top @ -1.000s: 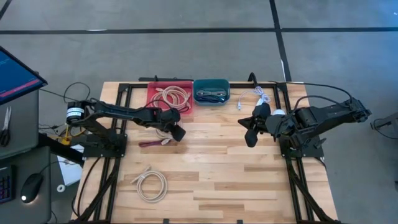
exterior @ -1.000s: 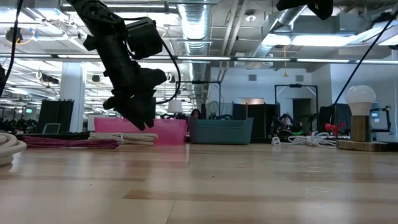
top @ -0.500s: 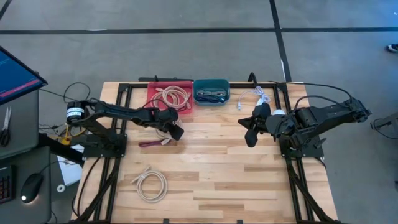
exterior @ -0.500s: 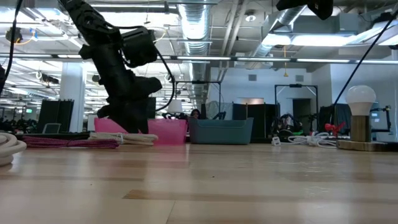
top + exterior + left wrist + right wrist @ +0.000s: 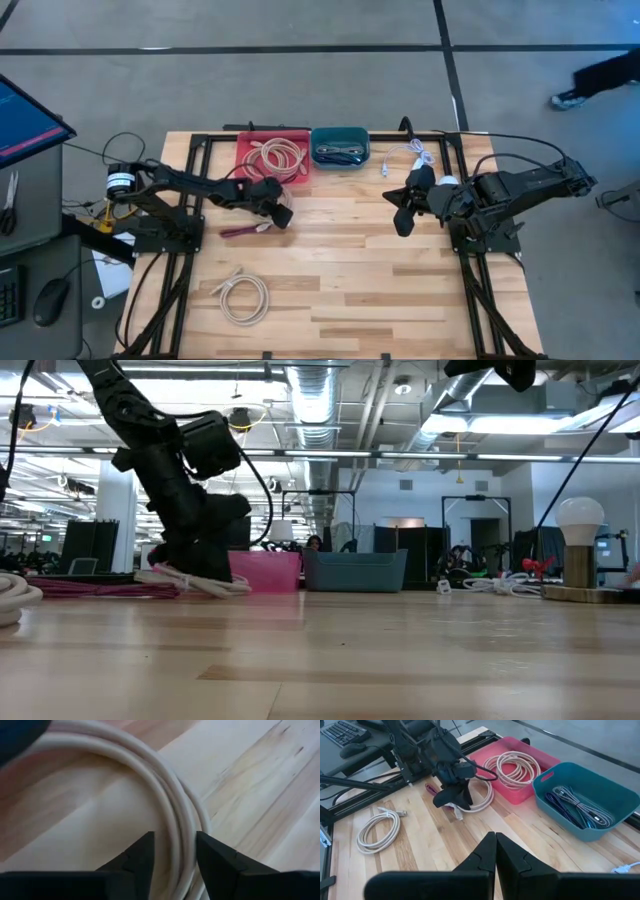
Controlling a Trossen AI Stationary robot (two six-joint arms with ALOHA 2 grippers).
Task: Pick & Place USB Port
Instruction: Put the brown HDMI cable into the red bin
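Observation:
A white coiled cable lies flat on the table in front of the red bin. A magenta cable lies beside it. My left gripper is down on this coil and open, with one finger on either side of its strands. The low view shows it at table height over the white cable. My right gripper is shut and waits above the table's right half. A second white coil lies near the table's near edge. My left gripper comes at the white coil from above, slanting down. Two or three strands of the coil's curved side run between its open fingers. The coil lies flat on the wood. I cannot tell whether the fingers touch the strands.
The red bin holds a cream cable and the teal bin holds dark cables, both at the far edge. A loose white cable lies far right, near a lamp with a bulb. Bare wood spans the table's middle.
My left gripper has come down from above the table to the table top. It has also moved slightly toward the table's left, onto the white coil. My right arm has kept still.

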